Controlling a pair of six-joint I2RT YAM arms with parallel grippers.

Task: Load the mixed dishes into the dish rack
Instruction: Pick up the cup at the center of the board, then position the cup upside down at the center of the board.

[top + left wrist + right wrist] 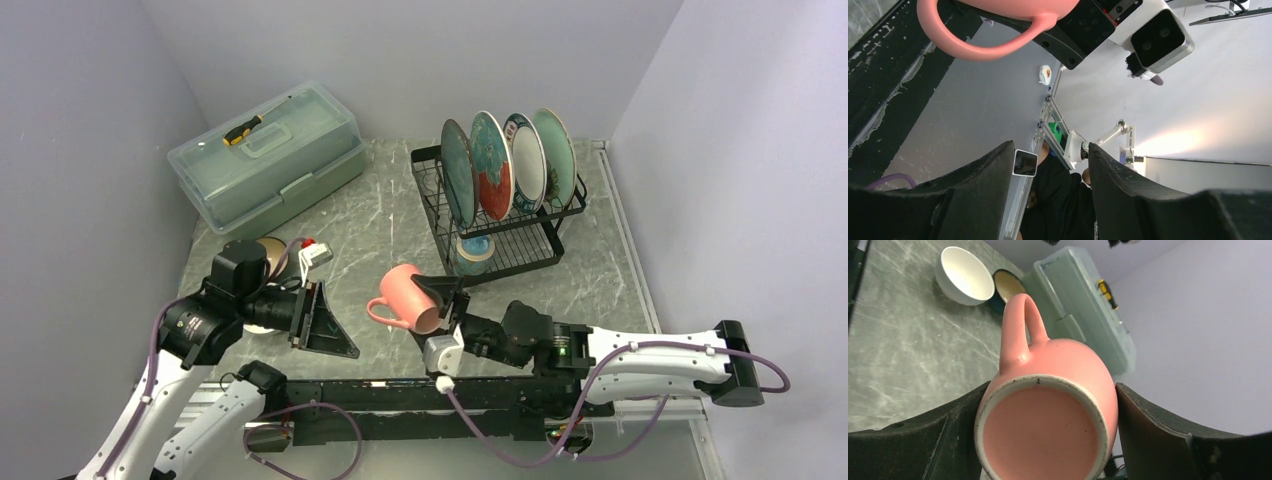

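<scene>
My right gripper (432,310) is shut on the pink mug (408,297), which lies sideways between its fingers above the table. In the right wrist view the mug (1048,405) shows its base, handle pointing away. My left gripper (335,325) stands open and empty to the mug's left, jaws towards it; its own view shows the mug's handle (968,47) overhead. The black dish rack (545,212) holds upright a teal plate (458,172), a teal-and-red plate (491,165), a white dark-rimmed plate (526,160) and a pale green plate (556,150). A blue mug (473,250) sits in its lower tier.
A white bowl (965,275) and a tan bowl (1007,285) sit side by side on the table behind my left arm. The translucent green lidded box (265,155) stands at the back left with a yellow-and-black screwdriver (245,128) on its lid. Walls close in on three sides.
</scene>
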